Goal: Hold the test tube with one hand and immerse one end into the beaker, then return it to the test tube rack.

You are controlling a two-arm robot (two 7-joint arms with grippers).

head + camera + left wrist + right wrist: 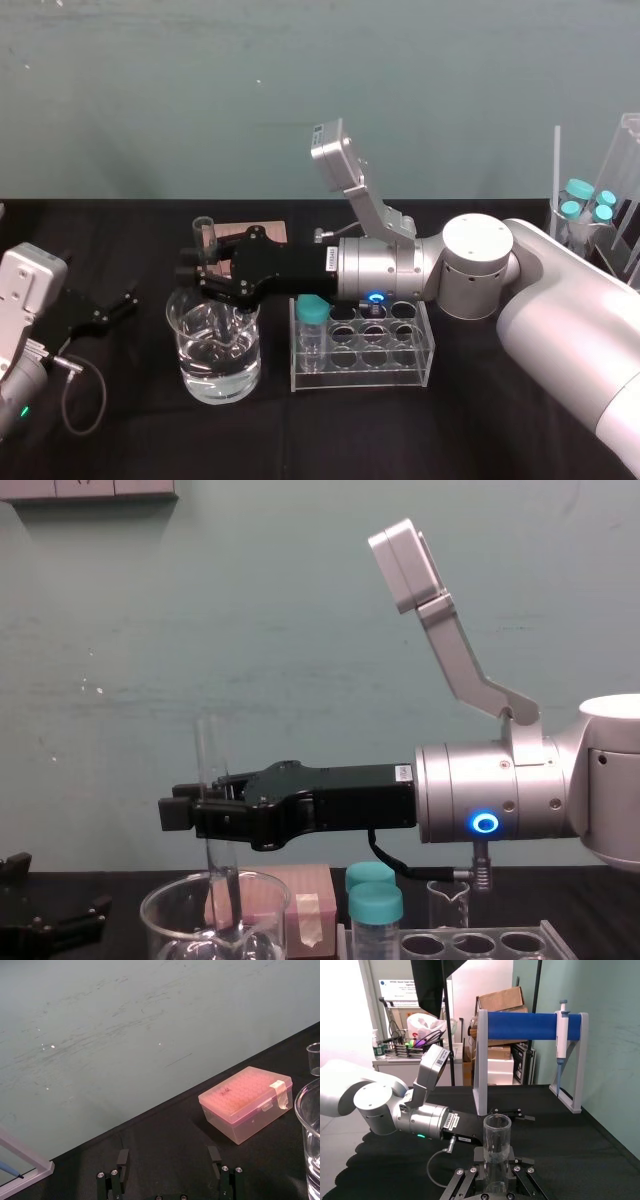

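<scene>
The left gripper [108, 306] rests at the left of the table [140, 440], fingers spread wide with nothing between them. Right of it stands the beaker [220, 378], holding water. The right gripper [195, 813] hangs above it, clamped on the test tube [208, 765], which stands upright with its lower end inside the beaker. Just right sits the rack [428, 350]. The pink box [245, 1105] lies farther back.

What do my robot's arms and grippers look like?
Both have white shells, silver cylindrical wrists with white labels, angled silver camera brackets and black jaws. The right gripper, over the beaker, has a blue ring light; the left gripper, parked at the left, a green light and a looping grey cable.
</scene>
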